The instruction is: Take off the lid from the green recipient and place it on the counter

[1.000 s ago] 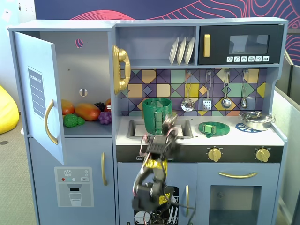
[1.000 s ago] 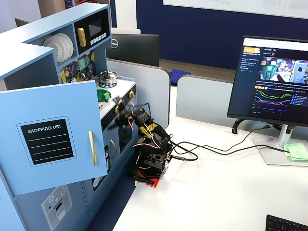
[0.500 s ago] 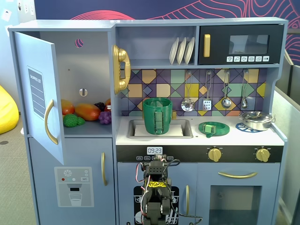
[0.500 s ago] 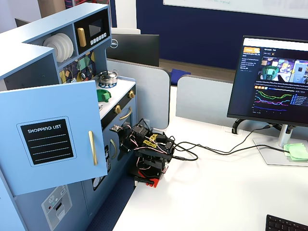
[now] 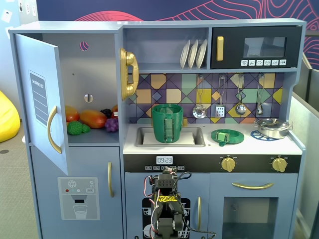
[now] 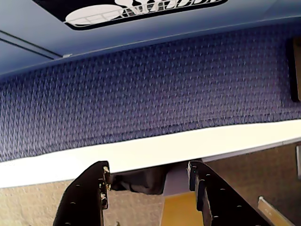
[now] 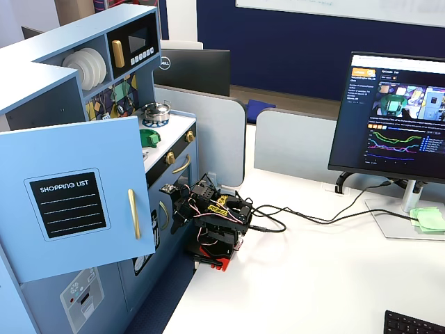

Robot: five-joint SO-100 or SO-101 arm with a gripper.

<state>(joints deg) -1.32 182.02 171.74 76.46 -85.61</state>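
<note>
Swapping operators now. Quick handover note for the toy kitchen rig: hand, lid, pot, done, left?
Hand: open, empty, folded low in front of the kitchen's lower doors, away from the counter.
Green recipient: upright in the sink, no lid on it.
Lid: flat on the counter to the right of the sink in a fixed view, knob up, on the left burner, clear of the metal pot.
Done: lid off and set on the counter.
Left: nothing visible; arm looks parked.

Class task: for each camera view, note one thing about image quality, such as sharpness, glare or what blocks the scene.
A fixed view: even light, lid sharp. Wrist view: gripper fingers soft, dark, close. A fixed view: open door hides most of the counter; monitor bright.
</note>
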